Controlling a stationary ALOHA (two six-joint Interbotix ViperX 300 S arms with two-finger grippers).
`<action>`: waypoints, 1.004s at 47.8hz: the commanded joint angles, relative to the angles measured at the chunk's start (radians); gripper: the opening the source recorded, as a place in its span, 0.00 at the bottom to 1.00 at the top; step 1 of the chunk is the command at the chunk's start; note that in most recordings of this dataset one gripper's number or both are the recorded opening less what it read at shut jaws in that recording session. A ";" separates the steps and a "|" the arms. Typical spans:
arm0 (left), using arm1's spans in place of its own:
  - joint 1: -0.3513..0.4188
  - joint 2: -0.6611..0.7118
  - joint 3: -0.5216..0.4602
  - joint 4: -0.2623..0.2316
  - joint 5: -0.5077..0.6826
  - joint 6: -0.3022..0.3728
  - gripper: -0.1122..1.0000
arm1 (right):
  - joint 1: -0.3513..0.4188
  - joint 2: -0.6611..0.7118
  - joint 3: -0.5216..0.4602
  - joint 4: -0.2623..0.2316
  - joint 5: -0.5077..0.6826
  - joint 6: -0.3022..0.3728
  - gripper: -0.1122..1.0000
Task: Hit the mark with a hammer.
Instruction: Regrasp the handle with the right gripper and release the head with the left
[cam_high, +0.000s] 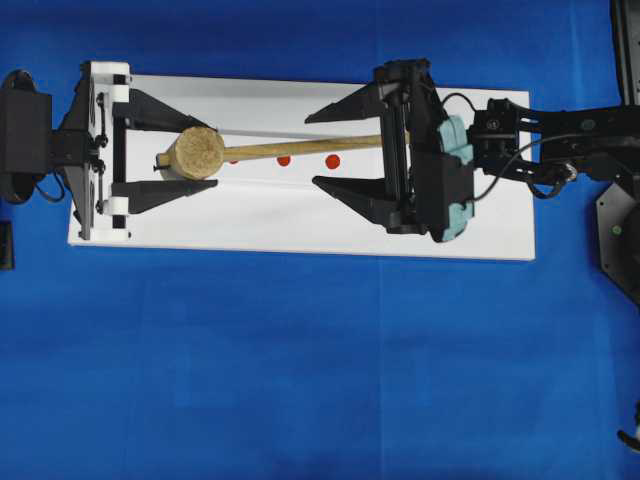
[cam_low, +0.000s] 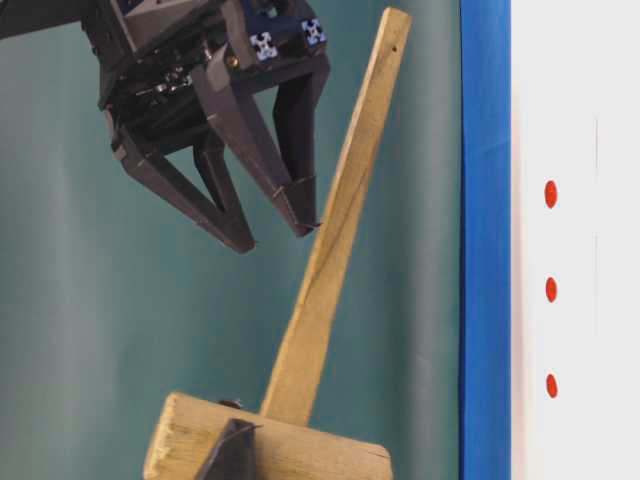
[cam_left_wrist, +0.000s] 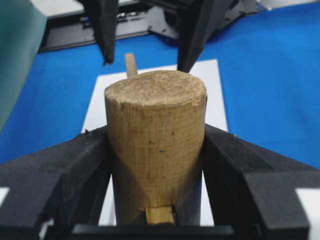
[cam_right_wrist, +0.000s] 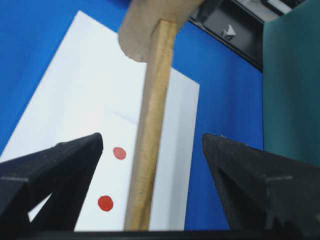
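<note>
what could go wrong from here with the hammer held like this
1. Only the left gripper is clamped on the hammer, and on its round head; the head might twist or slip in that grip.
2. The right gripper is open around the handle without gripping it; closing off-centre could knock the handle aside.
3. In the overhead view the handle covers part of the red dots, so aiming at the mark looks hard to judge.
</note>
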 joint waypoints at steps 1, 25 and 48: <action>-0.018 -0.008 -0.043 -0.003 -0.020 -0.005 0.53 | -0.005 0.005 -0.028 0.003 -0.008 0.015 0.95; -0.028 -0.037 -0.041 -0.003 -0.018 -0.051 0.53 | -0.012 0.046 -0.031 0.003 0.006 0.067 0.56; -0.029 -0.035 -0.037 -0.002 -0.002 -0.048 0.53 | -0.012 0.046 -0.032 0.006 0.023 0.075 0.13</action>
